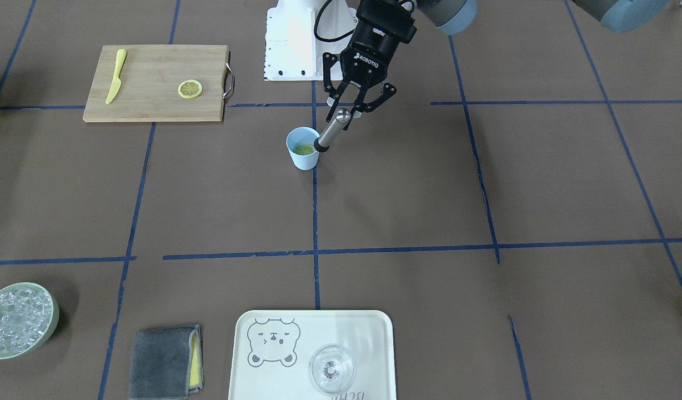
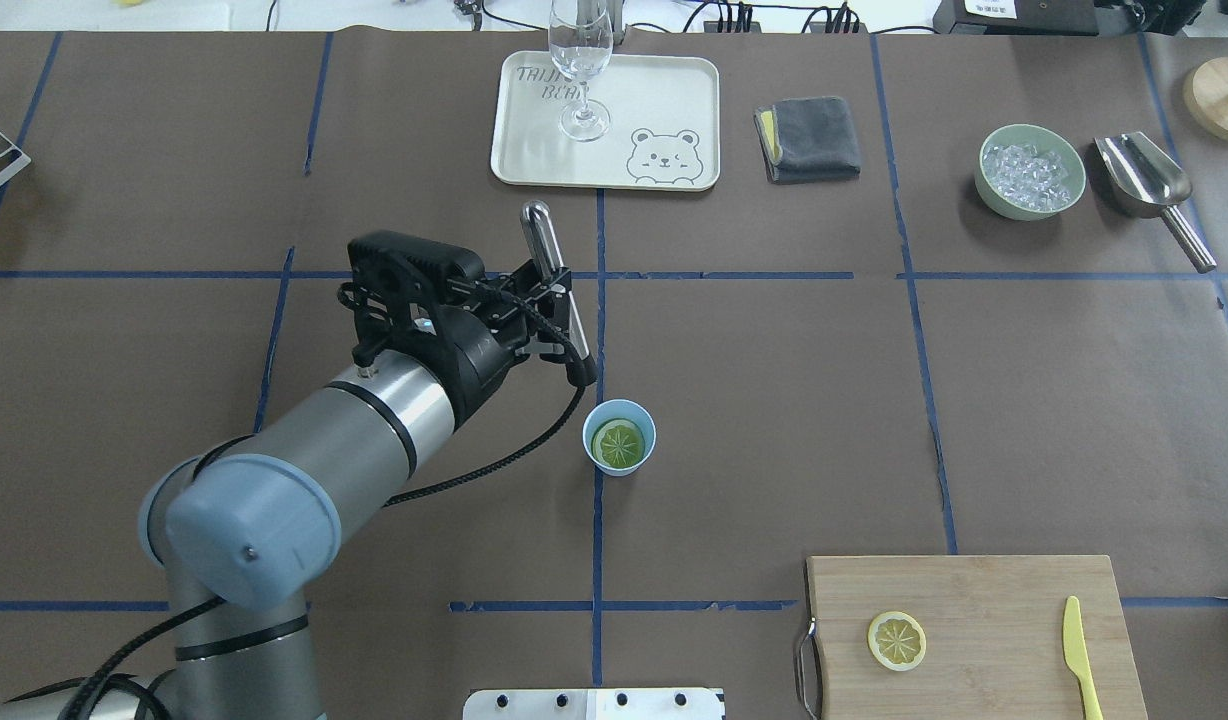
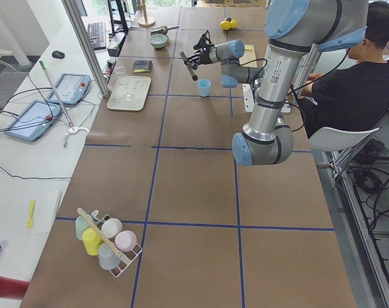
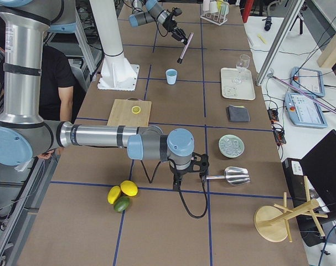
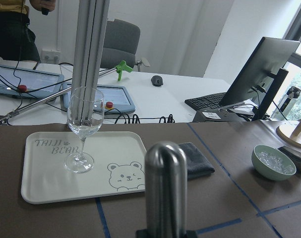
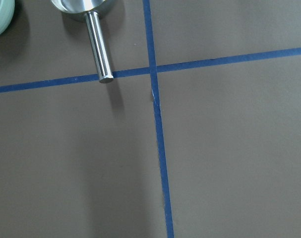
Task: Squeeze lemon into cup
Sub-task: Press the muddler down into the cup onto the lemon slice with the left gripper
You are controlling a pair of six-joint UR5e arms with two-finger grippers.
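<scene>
Overhead view, clock directions on the table plane; the left gripper (image 2: pixel 554 315) is clamping sideways on a brushed-metal muddler rod with a black rubber tip (image 2: pixel 547 255), fingers pressing on its upper half; the rod's long axis is running nearly along the 12-to-6 line, tipped a little toward 5, rounded end at 12 and black tip at the low end; the small pale blue tapered cup (image 2: pixel 588 438) is sitting at about 5 o'clock from the black tip, just beside it, so the rod is pointing almost straight at the cup mouth; the thin round yellow lemon slice (image 2: pixel 619 444) is lying flat inside the cup at the bottom; the front-facing view is showing the tip overlapping the cup rim, but whether it is touching or hovering above cannot be told; judging from this, the pressing step is calling for a short shift toward 5 o'clock and then a push down along the rod's axis onto the slice; risk is the tip catching the rim and tipping the light cup; a second, matching lemon slice (image 2: pixel 896 640) is lying on the bamboo cutting board (image 2: pixel 974 600), well apart at 4 o'clock; the right gripper (image 4: pixel 196 166) is hanging far off near the steel ice scoop (image 4: pixel 234 175), finger state cannot be told; the left arm is plainly the nearer one.
</scene>
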